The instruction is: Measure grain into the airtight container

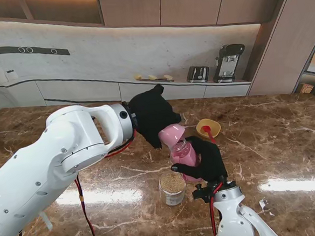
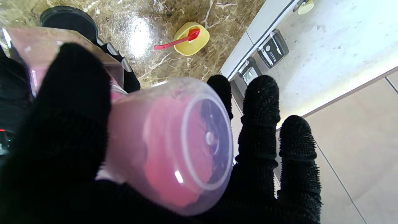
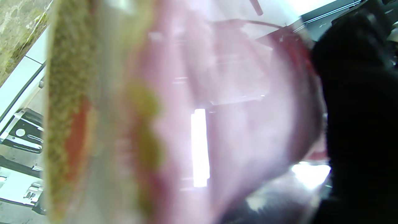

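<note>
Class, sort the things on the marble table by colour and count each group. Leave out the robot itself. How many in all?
Pink: 2, measuring cup, jar
Yellow: 1, bowl
Red: 1, spoon
Clear, holding tan grain: 1, container
Total: 5

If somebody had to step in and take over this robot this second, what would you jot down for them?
Left hand: shut on the translucent pink plastic measuring cup, tipped over the container mouth.
Right hand: shut on the clear airtight container, which shows pink inside and is held above the brown marble table.
Nearby: small clear jar of beige grain nearer to me; yellow bowl with red spoon farther off.
Done: cup brought to the container.
Left: finish the pour, set the cup down, close the container. No lid is identifiable.
</note>
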Controlling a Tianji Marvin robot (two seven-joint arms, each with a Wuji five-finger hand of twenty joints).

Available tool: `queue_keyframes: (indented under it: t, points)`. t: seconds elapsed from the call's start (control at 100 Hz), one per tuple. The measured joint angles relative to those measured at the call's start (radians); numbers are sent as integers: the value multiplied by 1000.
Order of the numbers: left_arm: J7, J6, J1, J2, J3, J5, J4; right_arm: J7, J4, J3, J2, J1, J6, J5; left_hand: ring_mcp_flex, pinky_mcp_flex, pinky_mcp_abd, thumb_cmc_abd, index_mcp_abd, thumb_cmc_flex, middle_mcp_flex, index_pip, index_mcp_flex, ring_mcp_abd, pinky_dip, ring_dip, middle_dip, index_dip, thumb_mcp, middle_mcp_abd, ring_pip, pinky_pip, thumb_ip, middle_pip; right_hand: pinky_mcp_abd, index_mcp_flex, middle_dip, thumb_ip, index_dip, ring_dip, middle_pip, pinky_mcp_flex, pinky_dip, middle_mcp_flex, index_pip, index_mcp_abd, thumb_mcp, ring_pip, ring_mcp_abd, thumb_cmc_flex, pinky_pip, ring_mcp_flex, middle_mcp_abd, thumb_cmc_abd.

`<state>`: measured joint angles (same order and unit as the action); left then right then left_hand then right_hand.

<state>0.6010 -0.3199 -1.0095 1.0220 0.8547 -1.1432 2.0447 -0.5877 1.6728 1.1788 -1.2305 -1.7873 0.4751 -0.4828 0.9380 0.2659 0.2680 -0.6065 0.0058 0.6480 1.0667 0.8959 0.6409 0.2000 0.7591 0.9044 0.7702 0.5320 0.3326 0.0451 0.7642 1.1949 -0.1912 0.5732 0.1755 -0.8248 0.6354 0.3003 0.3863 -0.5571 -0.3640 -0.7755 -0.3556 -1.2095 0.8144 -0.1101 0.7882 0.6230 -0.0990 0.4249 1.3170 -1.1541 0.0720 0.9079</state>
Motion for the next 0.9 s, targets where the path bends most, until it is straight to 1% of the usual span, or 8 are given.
queue_keyframes:
  t: [0.2,0.34,0.51,0.61,0.64,0.7,0.77,0.9]
  points:
    - [-5,21,3,0,-10,-1,1,-4,-1,1,-1,0,3,1,0,-1,0,-5,0,19,0,-37,0,-1,0,-86,-84,-8,0,0,-106,-12,-7,-126,0,0,0,0,0,0,0,0,0,0,0,0,0,0,0,0,0,0,0,-1]
    - [-79,25,-11,3,-9,-28,-8,-6,0,2,-2,1,8,6,0,9,0,-5,0,19,0,-37,0,-1,0,-102,-212,-63,0,0,-106,-12,-15,-116,0,0,0,0,0,0,0,0,0,0,0,0,0,0,0,0,0,0,0,-1]
    - [-64,47,-15,6,-9,-21,-9,-6,-1,2,-3,1,9,12,0,10,0,-5,0,18,0,-37,0,-2,0,-110,-257,-74,0,0,-106,-12,13,-98,0,0,0,0,0,0,0,0,0,0,0,0,0,0,0,0,0,0,0,-1]
    - [-56,63,-17,6,-9,-15,-7,-6,-2,1,-4,2,11,16,18,16,0,-5,0,18,0,-36,0,-2,0,-110,-257,-74,-2,0,-106,-12,14,-93,0,0,0,0,0,0,0,0,0,0,0,0,0,1,0,0,0,0,0,-1]
    - [-56,64,-17,6,-9,-15,-7,-6,-2,1,-4,2,11,17,22,21,0,-5,0,18,0,-35,0,-3,0,-110,-257,-74,-5,0,-105,-12,36,-90,0,0,0,0,0,0,0,0,0,0,0,0,0,1,0,0,0,0,0,-1]
    - [-55,64,-18,7,-8,-19,-6,-6,-2,1,-5,2,12,19,26,24,0,-5,0,17,2,-26,3,-3,0,-110,-257,-74,-11,0,-94,-12,38,-79,0,0,0,0,0,0,0,0,0,0,0,0,0,2,0,0,0,0,0,-1]
    - [-55,65,-19,7,-8,-27,-4,-8,-2,0,-5,2,13,20,51,35,0,-3,0,-5,22,-23,11,-3,0,-107,-257,-74,-12,0,-66,-3,64,-66,0,0,0,0,0,0,0,0,0,0,0,0,0,2,0,0,0,0,0,-1]
    - [-54,61,-20,7,-8,-55,2,-9,-2,0,-6,2,14,20,52,41,0,-3,0,-6,25,-23,16,-3,-2,-107,-251,-74,-12,0,-56,1,65,-57,0,0,0,0,0,0,0,0,0,0,0,0,0,2,0,0,0,0,0,-1]
